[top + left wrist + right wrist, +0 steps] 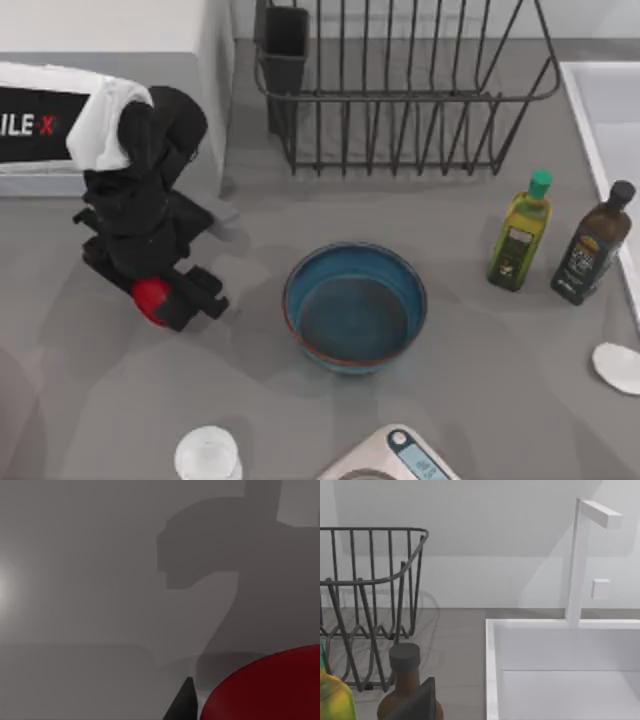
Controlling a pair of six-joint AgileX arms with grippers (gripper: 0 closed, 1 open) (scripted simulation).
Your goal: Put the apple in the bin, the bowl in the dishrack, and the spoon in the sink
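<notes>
— Where is the apple (150, 297)?
— Between the left gripper's (158, 299) fingers, clamped at the table's left side, beside the blue bowl (355, 307).
— And the right gripper?
— Its finger position cannot be told; the sink (560, 650) lies nearby.

A rendered kitchen. A grey desk (100, 400) carries a wire dishrack (400, 90) at the back, a white sink (560, 675) with a tap (580, 560) at the right, two oil bottles (520, 245) near it, a blue bowl (355, 308), and a scale (400, 462) at the front edge.
</notes>
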